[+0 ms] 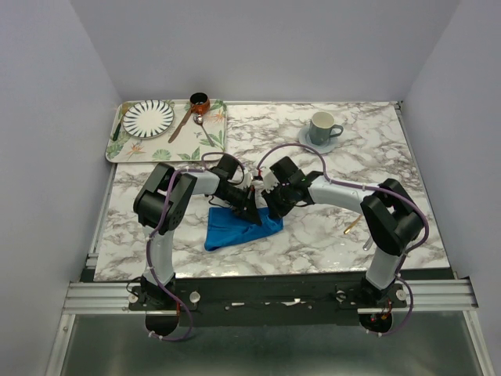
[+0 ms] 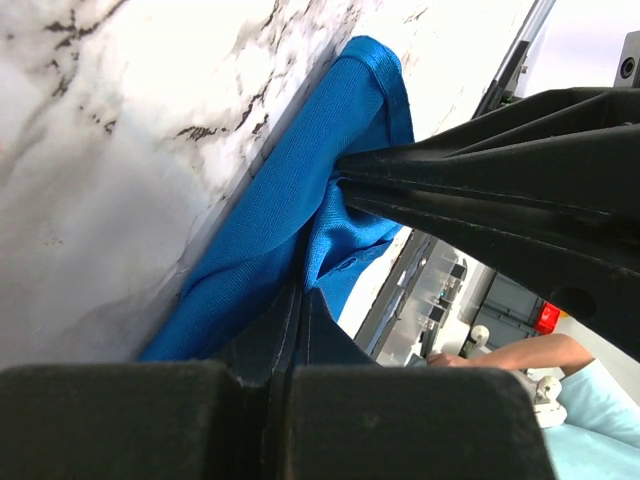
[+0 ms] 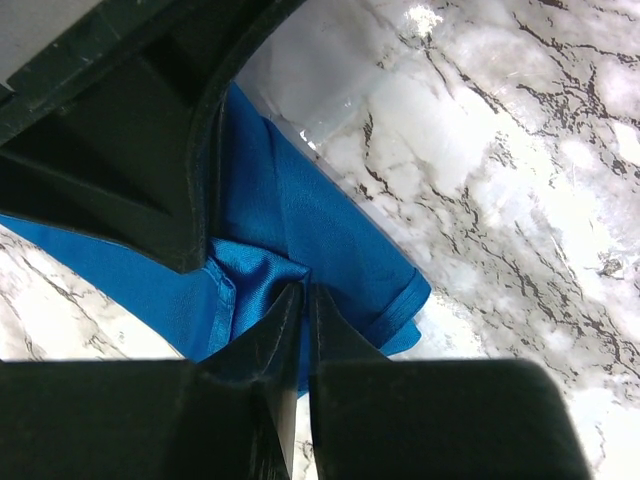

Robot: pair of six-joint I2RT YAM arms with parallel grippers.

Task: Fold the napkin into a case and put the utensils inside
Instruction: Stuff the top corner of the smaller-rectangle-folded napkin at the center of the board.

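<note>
Two tools meet over the middle of the marble tabletop (image 1: pixel 329 235), each pinching a bunched fold of the blue napkin (image 1: pixel 233 229): the left tool (image 1: pixel 249 205) is clamped fully on the cloth, the right tool (image 1: pixel 272 205) closed to a narrow slit around it. The napkin lies crumpled beneath them, while a gold-coloured spoon (image 1: pixel 351 227) rests well apart to the right.

No legible text, no labels, brands, numbers or signs
</note>
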